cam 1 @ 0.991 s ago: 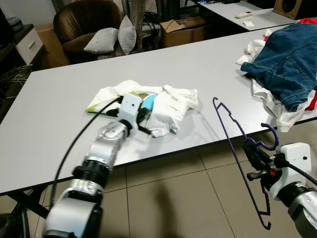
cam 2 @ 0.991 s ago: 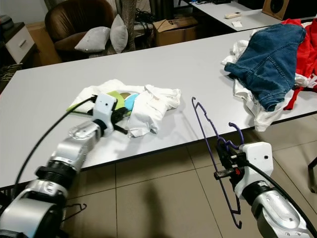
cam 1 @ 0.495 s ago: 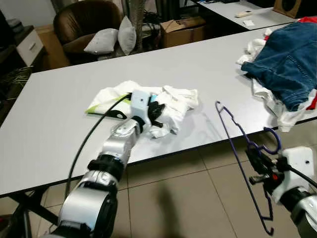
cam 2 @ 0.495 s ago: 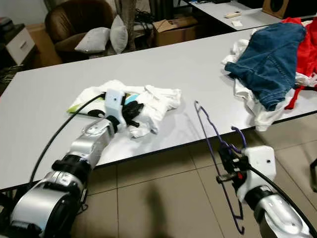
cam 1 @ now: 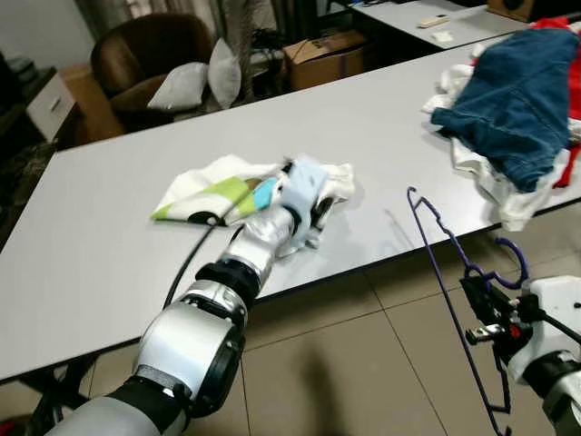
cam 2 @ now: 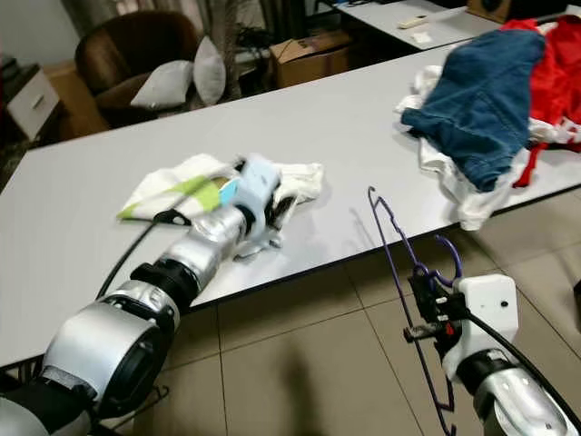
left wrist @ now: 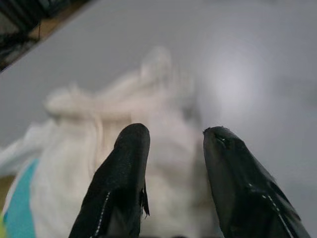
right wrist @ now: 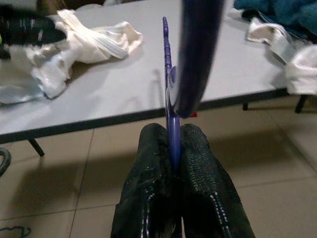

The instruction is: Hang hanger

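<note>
Purple wire is what we see pinched between the closed fingers of the right gripper: the hanger, held upright off the near edge of the grey table, its top corner rising above the claw and its hook curling just beside it. Our left gripper reaches over the tabletop with its fingers parted and nothing between them, hovering right at the crumpled white garment. Beyond the right gripper lies a heap of denim and other clothes.
</note>
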Robot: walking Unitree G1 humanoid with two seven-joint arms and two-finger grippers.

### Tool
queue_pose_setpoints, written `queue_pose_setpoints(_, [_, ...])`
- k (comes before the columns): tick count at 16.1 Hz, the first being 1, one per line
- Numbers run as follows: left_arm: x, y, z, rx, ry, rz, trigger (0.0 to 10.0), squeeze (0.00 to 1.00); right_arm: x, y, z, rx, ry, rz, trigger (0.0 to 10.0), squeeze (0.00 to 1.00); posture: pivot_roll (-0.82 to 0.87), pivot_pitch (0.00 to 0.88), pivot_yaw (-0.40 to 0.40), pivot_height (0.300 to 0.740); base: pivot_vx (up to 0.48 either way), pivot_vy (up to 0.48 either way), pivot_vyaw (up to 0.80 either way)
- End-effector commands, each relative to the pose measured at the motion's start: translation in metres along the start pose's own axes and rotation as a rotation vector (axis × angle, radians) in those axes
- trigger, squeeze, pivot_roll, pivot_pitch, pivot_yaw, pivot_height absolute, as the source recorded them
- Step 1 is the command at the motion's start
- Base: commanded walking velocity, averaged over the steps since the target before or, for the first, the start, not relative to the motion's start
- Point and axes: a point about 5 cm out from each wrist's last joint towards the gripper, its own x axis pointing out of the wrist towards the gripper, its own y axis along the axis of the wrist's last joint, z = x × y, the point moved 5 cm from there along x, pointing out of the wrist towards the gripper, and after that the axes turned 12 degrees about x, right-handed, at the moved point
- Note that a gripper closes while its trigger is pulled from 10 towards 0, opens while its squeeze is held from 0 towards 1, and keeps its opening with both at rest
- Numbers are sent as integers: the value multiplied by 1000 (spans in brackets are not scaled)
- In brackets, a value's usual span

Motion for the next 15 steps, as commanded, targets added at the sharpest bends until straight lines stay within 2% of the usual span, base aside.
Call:
queue_pose_setpoints(1, [-6,-35,0,75,-4,-132,10000,0,-4,4,-5,0,9,12,10000,0,-357,0,209,740,0,0,0])
queue_pose_setpoints(2, [-11,-53,7,101,-52,-178,10000,0,-7,4,-5,-1,4,9,10000,0,-363,0,212,740,0,0,0])
queue_pose_setpoints(3, [-13,-56,9,76,-75,-171,10000,0,-9,4,-4,0,-1,9,10000,0,-365,0,214,740,0,0,0])
queue_pose_setpoints(5, [-17,-53,4,-17,-121,-77,10000,0,-15,3,-3,5,-14,3,10000,0,-363,0,211,740,0,0,0])
queue_pose_setpoints(6, [-26,-53,-9,-52,-149,12,10000,0,-17,1,-3,10,-18,-6,10000,0,-355,0,207,740,0,0,0])
queue_pose_setpoints(7, [-35,-61,-13,-60,-197,26,10000,0,-18,0,-5,14,-13,-10,10000,0,-350,0,205,740,0,0,0])
queue_pose_setpoints(8, [-50,-69,-15,-82,-304,70,10000,0,-17,-1,-8,20,0,-15,10000,0,-334,0,196,740,0,0,0])
queue_pose_setpoints(10, [-70,-82,-11,-56,-459,83,10000,0,-15,-3,-10,23,14,-23,10000,0,-317,0,183,740,0,0,0])
queue_pose_setpoints(11, [-74,-82,-14,-39,-469,95,10000,0,-14,-3,-12,24,24,-24,10000,0,-307,0,175,740,0,0,0])
queue_pose_setpoints(13, [-64,-52,-37,-102,-320,213,10000,0,-9,-1,-14,29,42,-20,10000,0,-289,0,163,740,0,0,0])
queue_pose_setpoints(14, [-60,-43,-40,-118,-284,239,10000,0,-8,-1,-14,29,43,-20,10000,0,-289,0,163,740,0,0,0])
queue_pose_setpoints(15, [-48,-15,-45,-173,-209,306,10000,0,-6,-1,-15,28,48,-19,10000,0,-284,0,161,740,0,0,0])
